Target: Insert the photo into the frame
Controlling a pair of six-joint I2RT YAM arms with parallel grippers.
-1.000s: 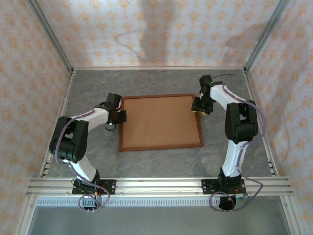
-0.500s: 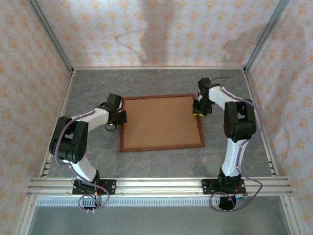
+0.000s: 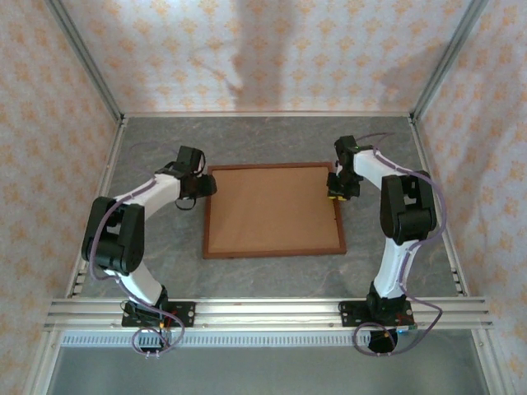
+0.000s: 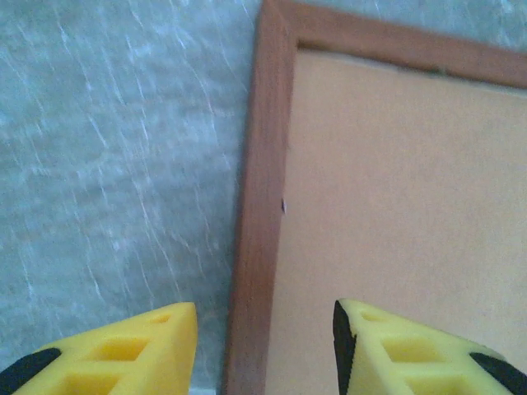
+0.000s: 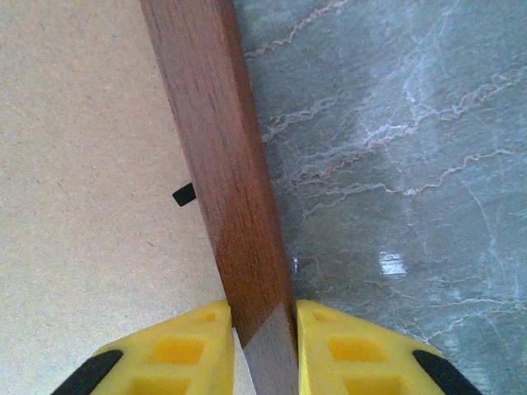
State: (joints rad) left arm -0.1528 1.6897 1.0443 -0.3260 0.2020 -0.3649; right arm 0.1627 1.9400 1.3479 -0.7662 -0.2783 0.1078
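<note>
Two grippers at one thin reddish-brown wooden picture frame (image 3: 274, 252), lying flat, back-up, mid grey marbled table (image 3: 272, 140).
Top: flat brown backing board (image 3: 272, 207) sits in the frame; whatever is under it is hidden. Left gripper (image 3: 201, 184) at left rail, right gripper (image 3: 336, 191) at right rail. Left wrist: jaws apart, straddling the rail, no contact. Right wrist: jaws pinched on the rail, small black tab (image 5: 184, 194) just beside. Likely light and stiff, but thin moulding may twist; grip opposite rails.

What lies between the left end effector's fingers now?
The left rail of the frame, standing free inside the left end effector, in the left wrist view.
</note>
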